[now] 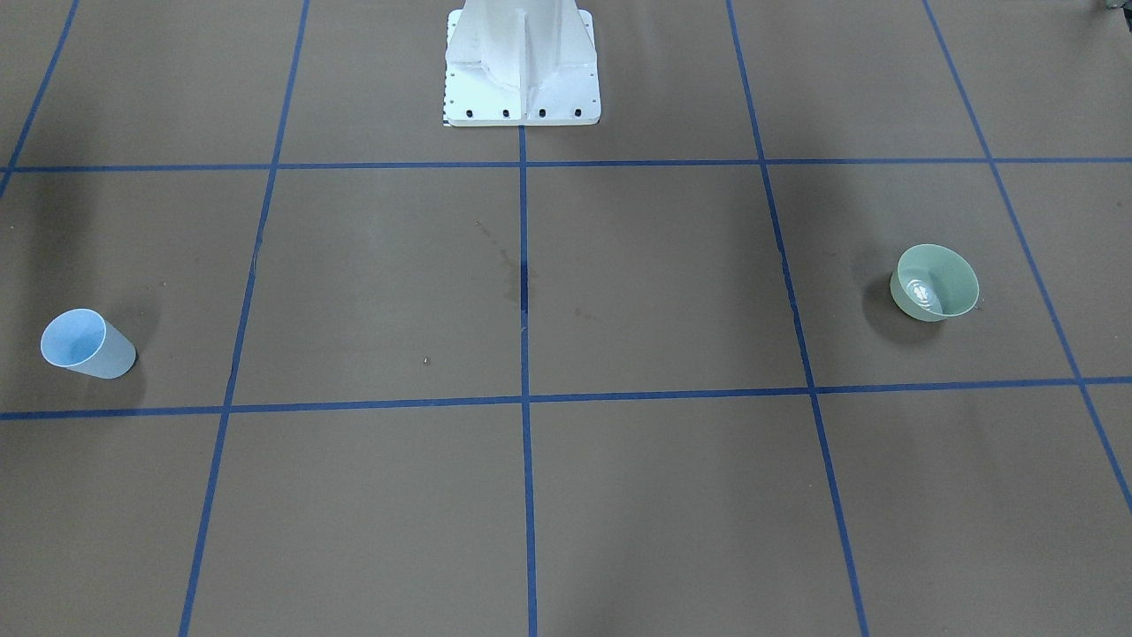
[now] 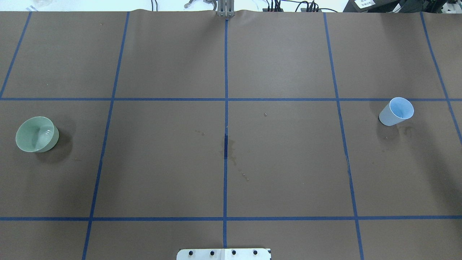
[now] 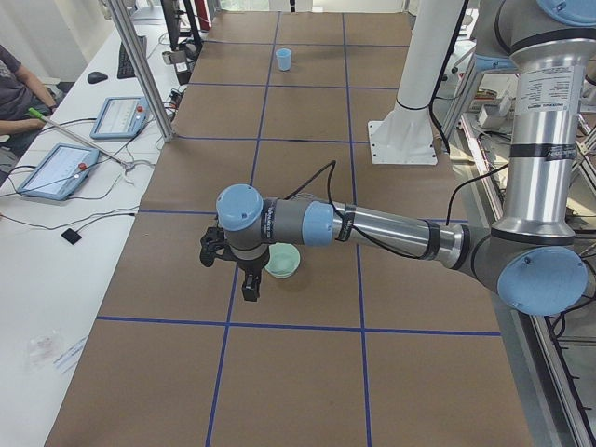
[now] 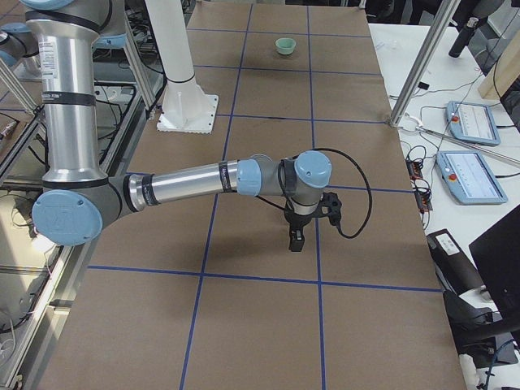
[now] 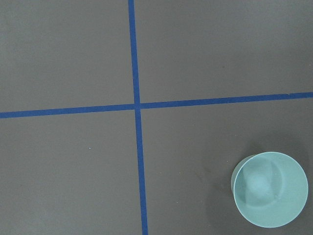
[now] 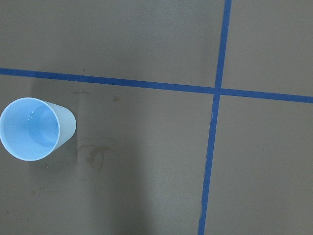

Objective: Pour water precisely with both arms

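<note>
Water (image 1: 921, 292): a small clear pool with glinting ripples in the bottom of the green bowl (image 1: 936, 281); a faint ring inside the blue cup (image 6: 36, 129) may be more, cannot say for sure.
Vessels: bowl upright on the brown table (image 2: 162, 173) at the robot's left end; cup upright at its right end; the two well apart.
Left arm (image 3: 372, 228): stretched high over the table; left gripper (image 3: 250, 291) points down, clear of the surface, well above the bowl and to one side of it, touching nothing; parted or closed, cannot tell from the side view alone.
Right arm (image 4: 187, 183): same posture; right gripper (image 4: 296, 241) hangs fingers-down, nothing visibly held; finger state cannot tell; its wrist view puts the cup off to one side.
Handling: both vessels look like thin, light, smooth plastic; likely to flex or slip under a hard pinch; water will slosh, so tilt slowly.
Hold: cup by its side wall at mid-height; bowl by pinching the rim wall, one finger inside, one outside; its sloped sides may let an outside grip ride up.
Risk: stains (image 2: 231, 151) at table centre suggest spills come easily.
</note>
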